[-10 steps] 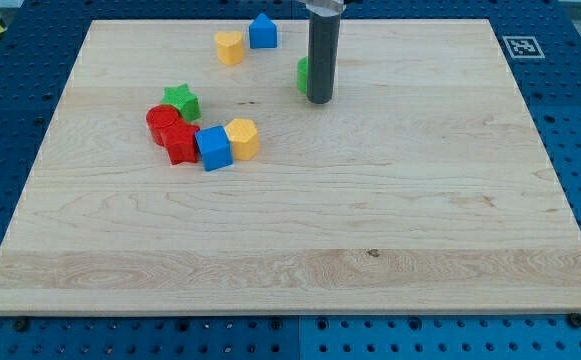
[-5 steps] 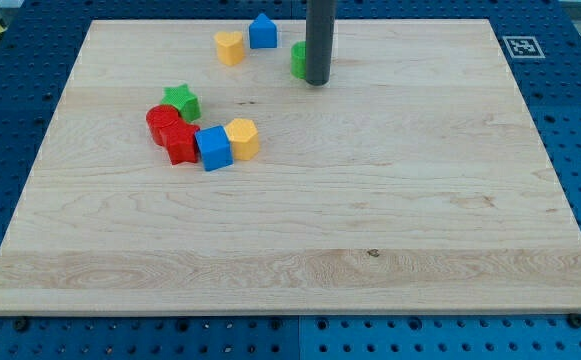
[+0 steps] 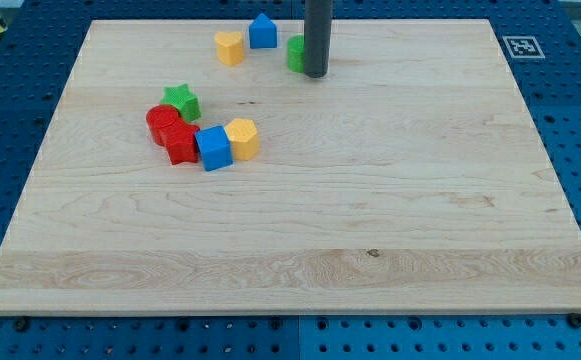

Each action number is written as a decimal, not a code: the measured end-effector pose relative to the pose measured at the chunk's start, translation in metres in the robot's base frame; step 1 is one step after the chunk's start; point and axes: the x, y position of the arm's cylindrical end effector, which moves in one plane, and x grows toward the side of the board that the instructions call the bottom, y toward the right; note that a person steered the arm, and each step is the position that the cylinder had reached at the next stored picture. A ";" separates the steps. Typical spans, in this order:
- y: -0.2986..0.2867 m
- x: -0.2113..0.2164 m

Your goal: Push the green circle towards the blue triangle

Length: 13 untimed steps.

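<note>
The green circle (image 3: 295, 53) sits near the view's top, mostly visible just left of my rod. My tip (image 3: 315, 72) rests on the board against the circle's right side. The blue triangle (image 3: 262, 31), a house-like block, stands just left of and above the green circle, a small gap apart. A yellow block (image 3: 229, 47) lies left of the blue triangle.
A cluster sits at the view's left: a green star (image 3: 182, 101), a red round block (image 3: 162, 121), a red block (image 3: 181, 143), a blue cube (image 3: 213, 148) and a yellow block (image 3: 241, 138). A marker tag (image 3: 521, 46) is at the board's top right corner.
My tip has moved toward the view's top and slightly left, pushing the green circle up and left, closer to the blue triangle. The other blocks have not moved.
</note>
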 end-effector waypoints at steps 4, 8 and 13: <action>0.000 -0.008; -0.002 -0.011; 0.018 0.036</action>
